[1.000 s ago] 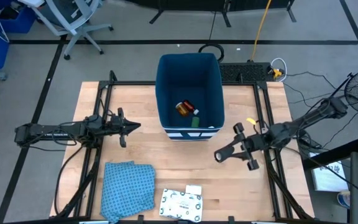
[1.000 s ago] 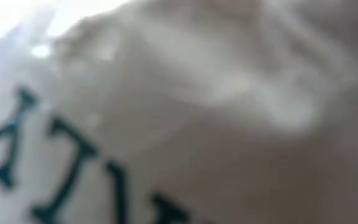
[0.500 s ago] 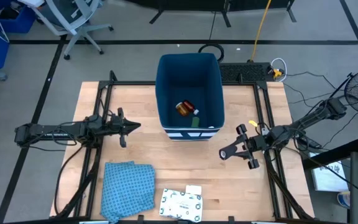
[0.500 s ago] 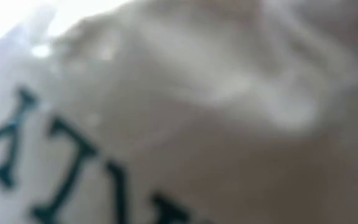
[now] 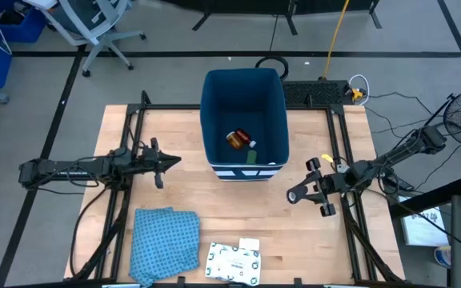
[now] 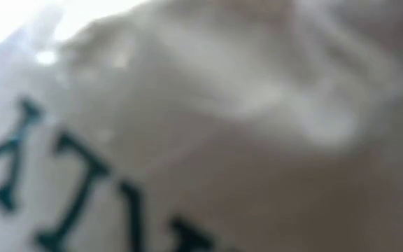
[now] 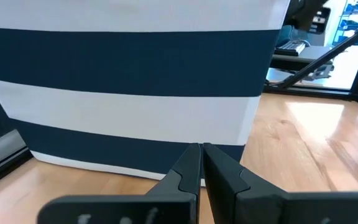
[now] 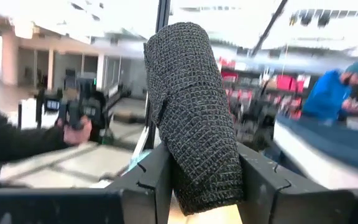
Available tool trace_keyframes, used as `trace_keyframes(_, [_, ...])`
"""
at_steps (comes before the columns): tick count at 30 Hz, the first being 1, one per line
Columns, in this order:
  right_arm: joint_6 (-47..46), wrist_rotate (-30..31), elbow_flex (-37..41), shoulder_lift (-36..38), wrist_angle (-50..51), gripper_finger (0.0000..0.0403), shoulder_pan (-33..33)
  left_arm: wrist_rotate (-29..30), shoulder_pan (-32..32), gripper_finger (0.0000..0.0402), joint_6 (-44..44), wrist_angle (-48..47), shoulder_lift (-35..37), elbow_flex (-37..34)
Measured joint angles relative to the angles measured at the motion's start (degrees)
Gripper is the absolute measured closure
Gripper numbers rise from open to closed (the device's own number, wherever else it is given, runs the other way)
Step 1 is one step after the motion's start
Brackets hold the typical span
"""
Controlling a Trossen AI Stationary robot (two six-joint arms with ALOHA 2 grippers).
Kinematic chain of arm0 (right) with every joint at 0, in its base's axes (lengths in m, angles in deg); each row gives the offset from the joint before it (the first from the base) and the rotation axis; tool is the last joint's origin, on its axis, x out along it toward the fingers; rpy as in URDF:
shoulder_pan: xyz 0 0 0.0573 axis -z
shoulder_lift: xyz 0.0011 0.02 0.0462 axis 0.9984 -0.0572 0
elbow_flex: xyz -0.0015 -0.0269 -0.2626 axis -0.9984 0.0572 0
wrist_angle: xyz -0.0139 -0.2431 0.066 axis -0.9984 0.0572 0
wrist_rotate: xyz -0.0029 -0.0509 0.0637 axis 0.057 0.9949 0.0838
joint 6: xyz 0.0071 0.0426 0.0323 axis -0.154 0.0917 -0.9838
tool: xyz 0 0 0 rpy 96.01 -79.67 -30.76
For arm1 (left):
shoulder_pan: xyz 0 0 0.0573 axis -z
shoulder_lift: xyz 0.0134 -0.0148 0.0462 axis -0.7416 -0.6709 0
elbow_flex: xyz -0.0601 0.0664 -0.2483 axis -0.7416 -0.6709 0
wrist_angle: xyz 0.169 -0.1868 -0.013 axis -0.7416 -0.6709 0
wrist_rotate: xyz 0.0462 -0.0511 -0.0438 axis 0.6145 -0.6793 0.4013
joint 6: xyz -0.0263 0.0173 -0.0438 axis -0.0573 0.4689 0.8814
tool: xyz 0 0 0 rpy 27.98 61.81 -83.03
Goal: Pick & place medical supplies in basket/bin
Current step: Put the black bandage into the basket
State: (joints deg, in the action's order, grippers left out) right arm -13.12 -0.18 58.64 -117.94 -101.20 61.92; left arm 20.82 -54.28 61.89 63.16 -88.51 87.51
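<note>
Dark mesh-wrapped roll (image 8: 191,118) pinched between fingers of right gripper (image 5: 301,192), right of the bin (image 5: 243,120), above table (image 5: 182,192). Probably light, soft, grippy; best held mid-body. Left gripper (image 5: 171,162) pressed together, idle left of bin.

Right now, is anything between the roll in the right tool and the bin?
Nothing visible. The right tool holds a dark mesh roll above bare table, beside the blue bin, whose top is open.
</note>
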Motion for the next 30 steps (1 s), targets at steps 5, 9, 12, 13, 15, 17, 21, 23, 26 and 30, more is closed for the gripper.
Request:
trace_keyframes(5, [4.2,0.0,-3.3,0.0,-3.8,0.0278,0.5,0.0,0.0,0.0380,1.2,0.0,0.0,0.0])
trace_keyframes(9, [4.4,0.0,-14.1,-0.9,10.5,0.0278,3.2,0.0,0.0,0.0380,1.8,0.0,0.0,0.0])
trace_keyframes(12, [3.9,0.0,-23.8,-4.5,22.9,0.0278,6.2,0.0,0.0,0.0380,2.3,0.0,0.0,0.0])
trace_keyframes(13, [3.9,0.0,-26.7,-6.1,25.9,0.0278,7.4,0.0,0.0,0.0380,2.4,0.0,0.0,0.0])
trace_keyframes(15, [4.0,0.0,-32.4,-9.1,31.6,0.0278,10.1,0.0,0.0,0.0380,2.3,0.0,0.0,0.0])
trace_keyframes(17, [3.9,0.0,-37.9,-12.3,36.2,0.0278,13.6,0.0,0.0,0.0380,2.3,0.0,0.0,0.0])
trace_keyframes(21, [2.6,-2.3,-47.1,-19.2,44.7,0.0278,21.7,0.0,0.0,0.0380,1.4,0.0,0.0,0.0])
trace_keyframes(23, [1.8,-6.1,-51.1,-22.8,47.6,0.0278,26.0,0.1,0.0,0.0380,1.0,0.0,0.0,0.0])
trace_keyframes(26, [1.2,-10.6,-56.4,-28.0,50.6,0.0278,31.7,0.1,0.0,0.0380,0.0,0.0,0.0,0.0])
trace_keyframes(30, [1.8,-13.5,-61.7,-34.9,52.9,0.0278,38.3,0.1,0.0,0.0380,-0.1,0.0,0.0,0.0])
